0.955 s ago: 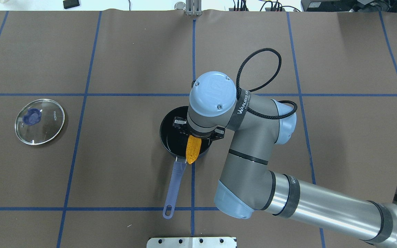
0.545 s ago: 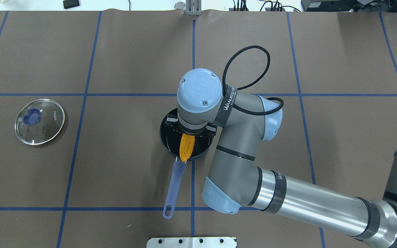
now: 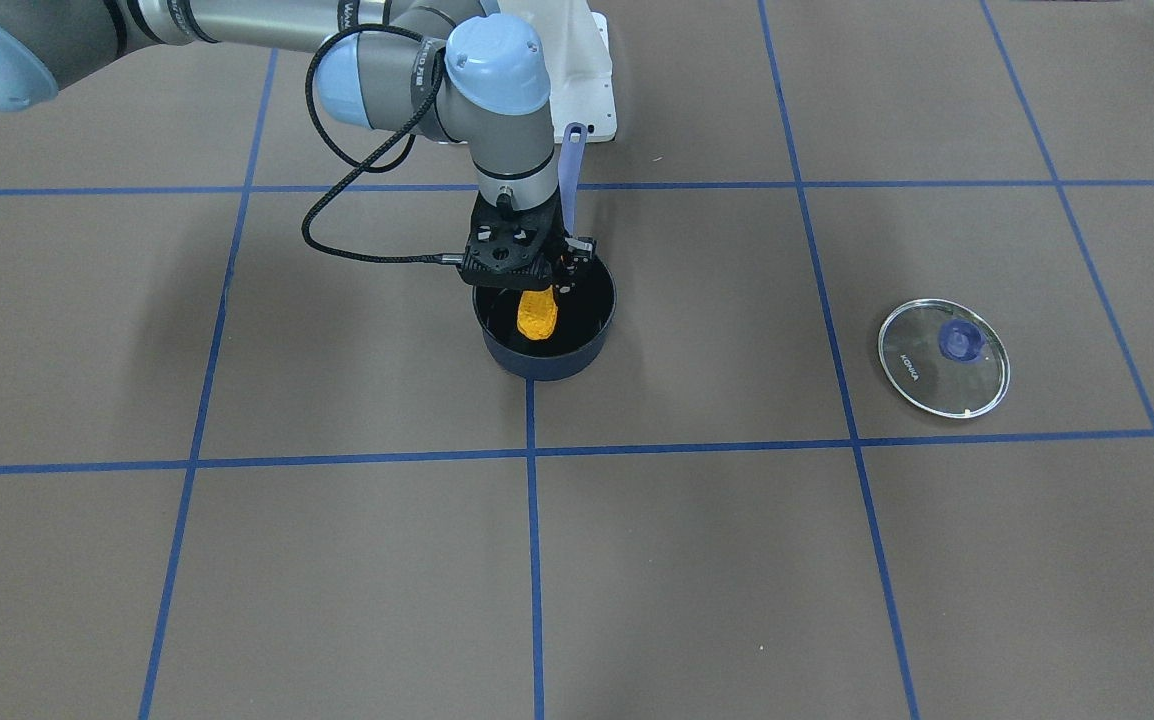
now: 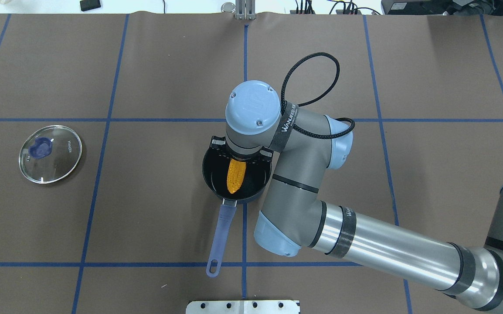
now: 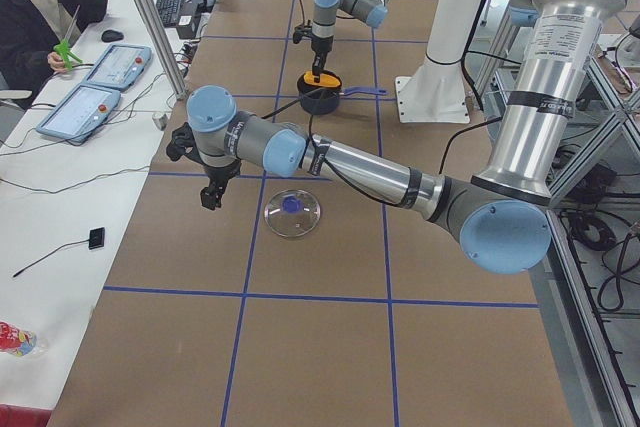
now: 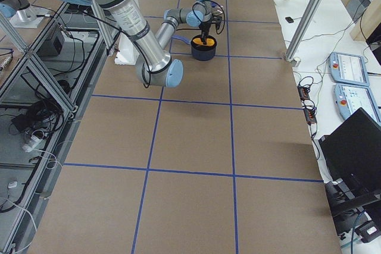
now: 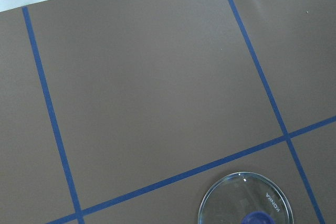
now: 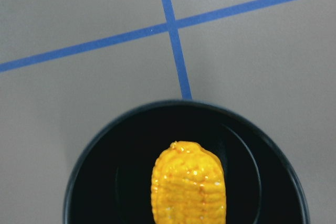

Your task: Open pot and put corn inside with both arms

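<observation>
Found corn (image 4: 235, 179) inside the mouth of the pot (image 4: 213, 172), hanging roughly upright with its lower tip down against the black interior, not lying flat. Could not tell whether the tip touched the bottom. Logged right tool (image 3: 537, 294) directly above it, within the line of the pot rim, closed on the cob's upper end. Fingers mostly hidden by the tool body and wrist, so judged the grip from the cob hanging straight below the tool in the front-facing and right wrist views. Placed pot about mid-bench, roughly midway between the left and right ends, uncovered. Noted lavender handle (image 4: 219, 237) pointing toward the robot-side edge. Noted right arm (image 4: 386, 250) reaching in from the right end of the robot-side edge.

Found glass lid (image 4: 50, 153) flat on the bench (image 4: 155, 69), knob (image 4: 40, 147) up, well apart from the pot and well short of the left end. Saw left tool (image 5: 210, 192) only in the side view from the left end, hovering above the bench near the lid, on the lid's operator-edge side. Could not tell how far open it stood. Caught only part of the lid at the lower edge of the left wrist view, beside blue tape lines (image 4: 107, 120) on brown bench cover.
</observation>
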### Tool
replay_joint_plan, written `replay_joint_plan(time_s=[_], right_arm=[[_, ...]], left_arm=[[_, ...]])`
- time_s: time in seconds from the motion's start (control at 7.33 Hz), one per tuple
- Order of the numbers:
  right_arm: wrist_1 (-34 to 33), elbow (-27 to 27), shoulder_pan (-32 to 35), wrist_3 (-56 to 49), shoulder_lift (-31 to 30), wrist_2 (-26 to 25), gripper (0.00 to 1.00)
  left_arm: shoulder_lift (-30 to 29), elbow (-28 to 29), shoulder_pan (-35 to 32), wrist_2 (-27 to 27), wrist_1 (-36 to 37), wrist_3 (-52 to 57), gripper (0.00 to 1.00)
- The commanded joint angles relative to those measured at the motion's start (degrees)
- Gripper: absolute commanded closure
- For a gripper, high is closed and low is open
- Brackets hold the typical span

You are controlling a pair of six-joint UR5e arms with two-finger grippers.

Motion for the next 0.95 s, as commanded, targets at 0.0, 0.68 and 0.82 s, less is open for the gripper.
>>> replay_joint_plan(time_s=[0.0, 0.68, 0.82], right_arm=[[1.1, -0.8, 0.0, -0.1, 0.5, -0.1, 0.01], [0.9, 1.5, 13.4, -15.2, -2.9, 11.3, 0.0], [0.9, 3.6, 18.9, -20.1, -6.5, 15.7, 0.0]], left_arm=[[0.1, 0.1, -0.1, 0.0, 0.0, 0.1, 0.02], [-0.3, 3.6, -1.5, 0.0, -0.1, 3.3, 0.02], [-0.4, 4.4, -2.3, 0.0, -0.1, 4.9, 0.02]])
